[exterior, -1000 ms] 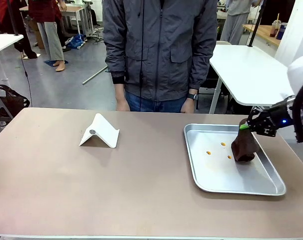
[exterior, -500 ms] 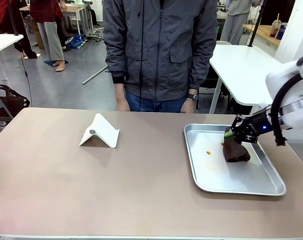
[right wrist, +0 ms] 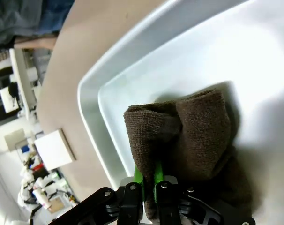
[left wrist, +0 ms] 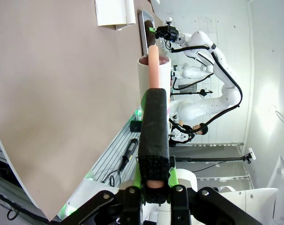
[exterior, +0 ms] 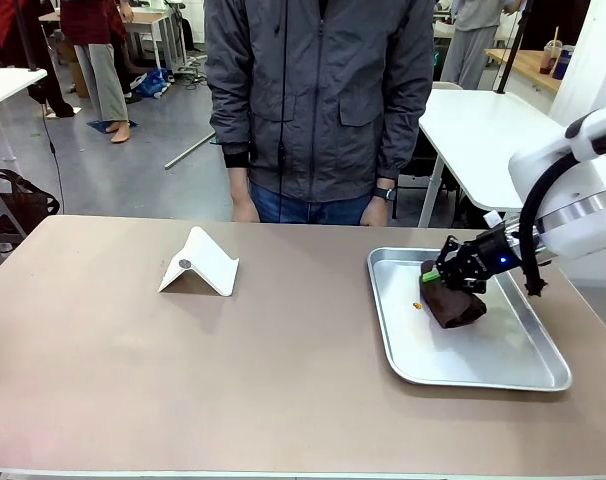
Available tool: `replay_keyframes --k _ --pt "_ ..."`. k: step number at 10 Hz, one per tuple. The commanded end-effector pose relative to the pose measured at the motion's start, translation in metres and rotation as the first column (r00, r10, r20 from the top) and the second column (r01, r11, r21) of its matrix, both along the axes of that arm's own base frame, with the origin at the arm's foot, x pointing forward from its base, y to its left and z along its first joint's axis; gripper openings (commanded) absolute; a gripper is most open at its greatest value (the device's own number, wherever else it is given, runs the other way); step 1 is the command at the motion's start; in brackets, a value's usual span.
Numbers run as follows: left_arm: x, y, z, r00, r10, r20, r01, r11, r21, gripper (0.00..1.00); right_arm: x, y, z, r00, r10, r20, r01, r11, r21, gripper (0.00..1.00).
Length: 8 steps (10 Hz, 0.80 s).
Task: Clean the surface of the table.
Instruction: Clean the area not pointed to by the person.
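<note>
The brownish surface (exterior: 183,380) fills the lower two thirds of the front view, and a person (exterior: 323,100) stands behind it at top centre. A metal tray (exterior: 463,370) lies on it at lower right, and a white folded stand (exterior: 200,262) sits left of centre. In the tray's upper part the right hand (exterior: 435,275) is clenched on a brown cloth (exterior: 455,305) that rests on the tray floor. An orange crumb (exterior: 417,304) lies just left of the cloth. At the bottom of the left wrist view, the left hand (left wrist: 153,190) grips a black-sleeved rod (left wrist: 153,126).
</note>
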<state>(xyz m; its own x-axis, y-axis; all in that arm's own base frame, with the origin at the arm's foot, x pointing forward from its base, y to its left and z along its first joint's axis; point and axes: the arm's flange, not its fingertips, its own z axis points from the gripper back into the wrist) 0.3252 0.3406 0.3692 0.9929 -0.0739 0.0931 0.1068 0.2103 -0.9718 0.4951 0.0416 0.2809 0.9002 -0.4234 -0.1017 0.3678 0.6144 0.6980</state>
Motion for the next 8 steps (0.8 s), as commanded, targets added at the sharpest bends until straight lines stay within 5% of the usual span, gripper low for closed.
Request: replay_keyframes --k 1,8 --pt "0.000 0.002 0.009 1.000 0.015 -0.005 -0.015 1.000 -0.012 0.22 0.006 0.018 -0.004 0.998 0.057 0.004 -0.057 0.996 0.064 0.09" --pt "0.000 0.002 0.009 1.000 0.015 -0.005 -0.015 1.000 -0.012 0.22 -0.004 0.057 -0.010 0.988 0.152 -0.002 -0.151 0.983 -0.105 0.09"
